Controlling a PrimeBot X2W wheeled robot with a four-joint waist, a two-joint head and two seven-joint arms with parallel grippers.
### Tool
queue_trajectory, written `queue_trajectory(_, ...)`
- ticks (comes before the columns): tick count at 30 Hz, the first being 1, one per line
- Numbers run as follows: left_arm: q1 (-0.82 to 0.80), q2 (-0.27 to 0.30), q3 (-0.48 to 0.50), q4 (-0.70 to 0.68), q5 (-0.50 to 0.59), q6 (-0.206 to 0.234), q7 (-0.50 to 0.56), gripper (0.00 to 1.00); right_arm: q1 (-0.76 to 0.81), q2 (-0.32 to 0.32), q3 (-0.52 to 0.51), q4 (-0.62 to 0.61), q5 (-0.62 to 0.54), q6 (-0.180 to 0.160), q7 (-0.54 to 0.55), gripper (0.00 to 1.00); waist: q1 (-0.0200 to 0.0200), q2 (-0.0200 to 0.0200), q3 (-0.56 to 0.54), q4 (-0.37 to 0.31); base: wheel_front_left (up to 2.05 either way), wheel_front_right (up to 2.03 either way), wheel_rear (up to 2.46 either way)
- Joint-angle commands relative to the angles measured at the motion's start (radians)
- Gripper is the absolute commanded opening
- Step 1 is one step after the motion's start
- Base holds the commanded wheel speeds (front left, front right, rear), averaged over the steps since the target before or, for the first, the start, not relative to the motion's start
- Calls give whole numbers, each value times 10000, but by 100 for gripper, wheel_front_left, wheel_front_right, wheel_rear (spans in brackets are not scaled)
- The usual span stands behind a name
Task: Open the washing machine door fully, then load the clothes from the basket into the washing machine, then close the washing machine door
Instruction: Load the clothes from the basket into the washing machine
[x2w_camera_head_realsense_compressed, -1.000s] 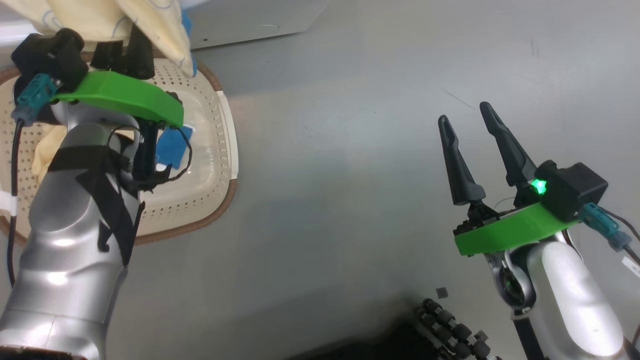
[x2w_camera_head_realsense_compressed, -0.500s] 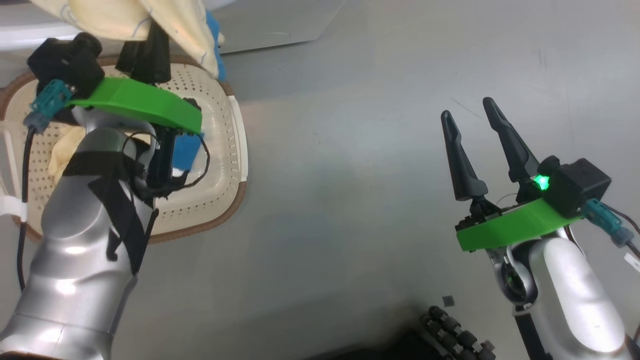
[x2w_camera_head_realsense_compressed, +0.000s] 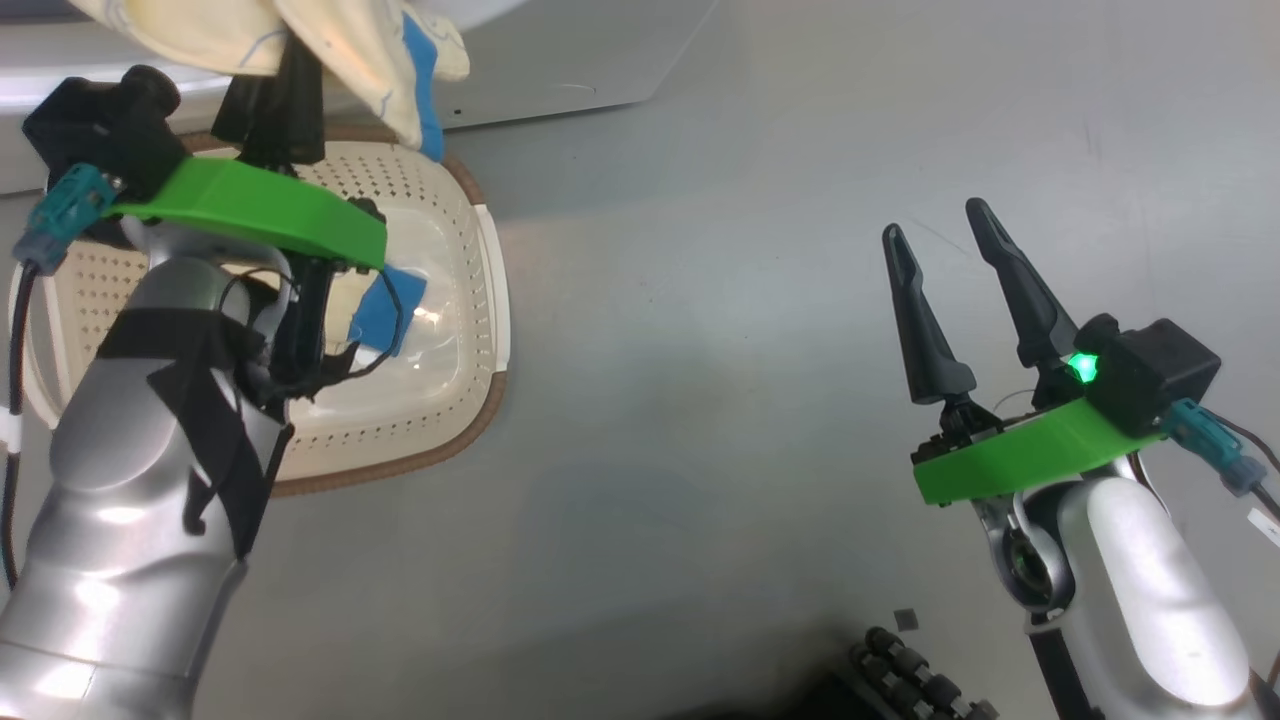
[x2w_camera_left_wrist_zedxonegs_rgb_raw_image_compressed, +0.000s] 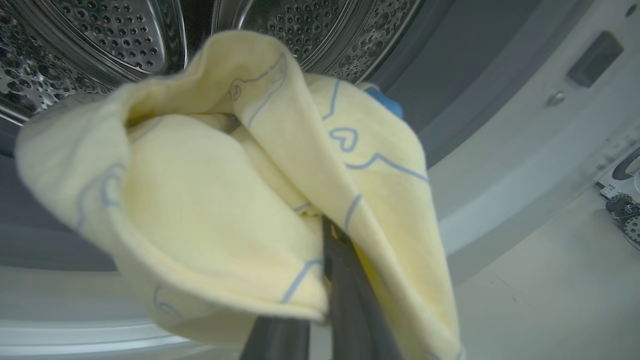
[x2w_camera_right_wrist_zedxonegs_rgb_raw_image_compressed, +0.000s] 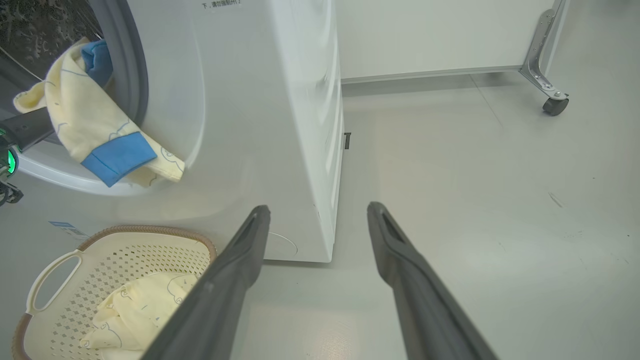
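Dangling seemingly at the drum rim (x2w_camera_left_wrist_zedxonegs_rgb_raw_image_compressed: 170, 40), garment (x2w_camera_left_wrist_zedxonegs_rgb_raw_image_compressed: 200, 200) in clenched left gripper (x2w_camera_head_realsense_compressed: 272, 100); right gripper (x2w_camera_head_realsense_compressed: 932, 220) spread above floor (x2w_camera_head_realsense_compressed: 700, 300).

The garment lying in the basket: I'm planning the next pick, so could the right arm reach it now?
Probably yes. The right end effector is open and empty, the basket has no cover, and the garment lies exposed in it. The left arm over the basket could crowd the approach.
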Motion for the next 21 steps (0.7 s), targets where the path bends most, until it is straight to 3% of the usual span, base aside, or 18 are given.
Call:
queue_trajectory(1, -158, 410, 295, -419, 66, 86, 80, 0, 249, -95, 150, -252, 27, 37, -65, 100, 0, 0, -31, -1, 0, 0, 0)
queue_trajectory(12, -986, 1146, 293, -703, 590, 655, 871, 0, 356, -95, 326, -190, 265, 37, -65, 100, 0, 0, -235, -135, 0, 0, 0)
queue_trajectory(21, -2330, 1279, 41, 28, 1036, 796, 1292, 0, 473, -95, 563, -109, 486, 37, -65, 100, 0, 0, -259, -502, 0, 0, 0)
